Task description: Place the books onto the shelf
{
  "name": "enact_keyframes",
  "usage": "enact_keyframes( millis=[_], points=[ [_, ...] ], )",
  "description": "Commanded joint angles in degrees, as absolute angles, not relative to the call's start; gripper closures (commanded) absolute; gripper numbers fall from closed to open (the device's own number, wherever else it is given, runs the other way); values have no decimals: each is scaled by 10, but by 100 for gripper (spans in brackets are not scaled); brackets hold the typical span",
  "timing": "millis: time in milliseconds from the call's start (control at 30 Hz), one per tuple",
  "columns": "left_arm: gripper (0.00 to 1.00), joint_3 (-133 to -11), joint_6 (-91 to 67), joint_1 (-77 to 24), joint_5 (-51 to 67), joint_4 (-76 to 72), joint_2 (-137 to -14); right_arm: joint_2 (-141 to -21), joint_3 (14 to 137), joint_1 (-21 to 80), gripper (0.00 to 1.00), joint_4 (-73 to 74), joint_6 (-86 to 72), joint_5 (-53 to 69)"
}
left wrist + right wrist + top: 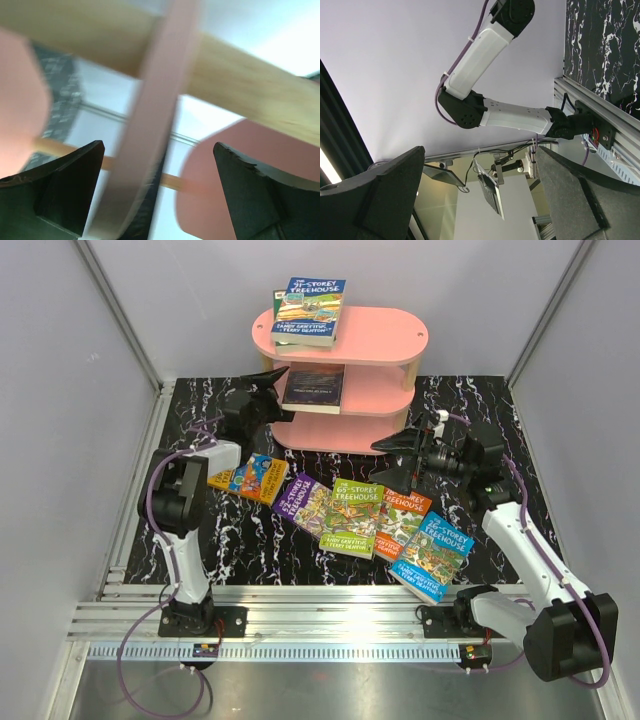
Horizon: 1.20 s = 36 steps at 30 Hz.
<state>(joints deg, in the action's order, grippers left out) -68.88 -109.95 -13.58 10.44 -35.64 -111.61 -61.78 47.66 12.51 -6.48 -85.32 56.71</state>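
Pink, smooth and oval-ended, the shelf (370,340) stands at the far middle of the table (250,545), whose glossy black top is veined with white like marble. Its three boards have pink rims and pale wooden side supports. A blue book (308,310) lies flat on the left of the top board, and a dark book (314,387) lies on the middle board. Five more thin paperbacks with busy cartoon covers lie on the table in a slanting, partly overlapping row on the near side of the shelf. From left to right they are a yellow book (250,478), a purple book (303,502), a green book (352,518), an orange book (405,515) and, nearest and rightmost, a light-blue book (436,554).

The left claw (280,395) hangs at the shelf's left end with its black wedge-shaped fingers spread wide, gripping nothing. In its wrist view a pink board rim and a pale wooden support, both blurred, cross between the fingers; whether they touch cannot be told. The right claw (385,465) sits just right of the shelf's base, above the row, jaws likewise wide apart and empty. Its wrist view shows the other arm (510,115), white with black joints, and a ribbed metal rail (580,100).
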Motion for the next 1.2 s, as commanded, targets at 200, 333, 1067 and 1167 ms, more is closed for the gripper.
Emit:
enact_keyframes(
  millis=[200,333,1067,1167],
  points=[
    [1,-660,-1165,-121,144,-593,-1115,-598,473,122,0,-98,-867,581],
    [1,-603,-1126,-106,166,-555,-1059,-592,473,121,0,-91,-861,578],
    [1,-548,-455,-204,200,156,-808,-731,397,83,0,323,-432,364],
    [1,-553,-439,-265,187,156,-850,-759,352,88,0,282,-439,347]
  ],
)
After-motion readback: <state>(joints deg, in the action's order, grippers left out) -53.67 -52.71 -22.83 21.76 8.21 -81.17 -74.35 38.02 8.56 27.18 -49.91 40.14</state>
